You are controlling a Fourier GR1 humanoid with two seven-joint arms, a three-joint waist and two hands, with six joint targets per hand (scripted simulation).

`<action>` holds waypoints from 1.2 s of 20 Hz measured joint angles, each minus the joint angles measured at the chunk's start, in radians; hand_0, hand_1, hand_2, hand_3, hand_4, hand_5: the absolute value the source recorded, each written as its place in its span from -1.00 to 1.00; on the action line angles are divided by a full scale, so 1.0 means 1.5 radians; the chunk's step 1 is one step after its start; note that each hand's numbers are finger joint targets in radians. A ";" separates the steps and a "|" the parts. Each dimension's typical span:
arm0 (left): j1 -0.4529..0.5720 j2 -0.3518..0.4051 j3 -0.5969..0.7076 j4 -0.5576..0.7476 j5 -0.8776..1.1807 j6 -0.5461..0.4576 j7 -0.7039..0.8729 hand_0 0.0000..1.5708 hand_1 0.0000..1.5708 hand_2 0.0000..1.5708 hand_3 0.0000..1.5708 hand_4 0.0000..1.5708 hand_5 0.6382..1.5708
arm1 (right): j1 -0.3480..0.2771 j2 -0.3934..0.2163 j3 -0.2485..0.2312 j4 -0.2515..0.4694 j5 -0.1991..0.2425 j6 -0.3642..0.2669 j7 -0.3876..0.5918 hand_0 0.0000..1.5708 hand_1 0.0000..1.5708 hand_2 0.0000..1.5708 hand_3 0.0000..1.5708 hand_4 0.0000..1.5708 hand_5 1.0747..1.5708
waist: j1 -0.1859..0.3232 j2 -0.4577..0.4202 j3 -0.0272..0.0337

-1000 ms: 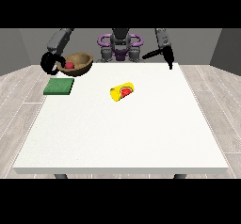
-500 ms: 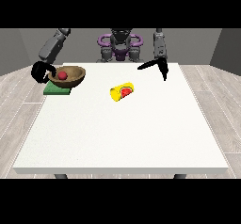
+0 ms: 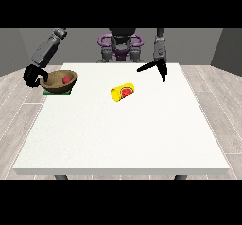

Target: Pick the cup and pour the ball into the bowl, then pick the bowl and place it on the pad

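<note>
Brown bowl [image 3: 58, 82] with the red ball [image 3: 67, 80] inside, resting on the green pad [image 3: 57, 91] at the upper left of the white surface [image 3: 123, 134] — rim gripped by the curled fingers of the hand at the view's left [image 3: 33, 75]. Yellow cup [image 3: 123, 92] on its side near the frame's centre, mouth towards the camera. Hand at the view's right [image 3: 159, 67] raised above the surface at upper right — fingers straight, spread wide, holding nothing.
</note>
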 measured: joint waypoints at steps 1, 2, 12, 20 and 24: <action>0.000 0.000 -0.005 -0.017 -0.004 0.001 0.010 -1.00 -1.00 -1.00 -1.00 -1.00 0.99 | -0.006 -0.007 0.001 0.005 0.004 -0.002 -0.008 1.00 1.00 1.00 -0.56 0.31 1.00 | 0.002 0.009 0.0001; -0.002 0.001 -0.005 -0.029 -0.007 0.003 0.024 -1.00 -1.00 -1.00 -1.00 -1.00 0.99 | -0.009 -0.012 0.003 0.010 0.009 0.003 -0.011 1.00 1.00 1.00 -0.75 0.32 0.99 | -0.002 0.010 0.0000; 0.037 -0.003 -0.021 -0.111 -0.009 -0.007 0.076 -1.00 -1.00 -1.00 -1.00 -1.00 0.99 | -0.041 -0.048 -0.015 0.064 -0.008 0.034 0.024 1.00 1.00 1.00 -0.38 -0.06 1.00 | -0.011 -0.008 -0.0005; 0.048 0.010 -0.009 -0.121 0.012 -0.028 0.074 -1.00 -1.00 -1.00 -1.00 -1.00 0.99 | -0.024 -0.029 0.011 0.063 0.016 0.023 0.012 1.00 1.00 1.00 0.42 -0.13 0.98 | -0.006 -0.011 -0.0011; 0.055 0.008 -0.016 -0.145 0.008 -0.029 0.087 -1.00 -1.00 -1.00 -1.00 -1.00 0.99 | -0.020 -0.042 0.025 0.071 0.035 0.012 0.017 1.00 1.00 0.89 0.46 -1.00 0.93 | -0.006 -0.007 -0.0008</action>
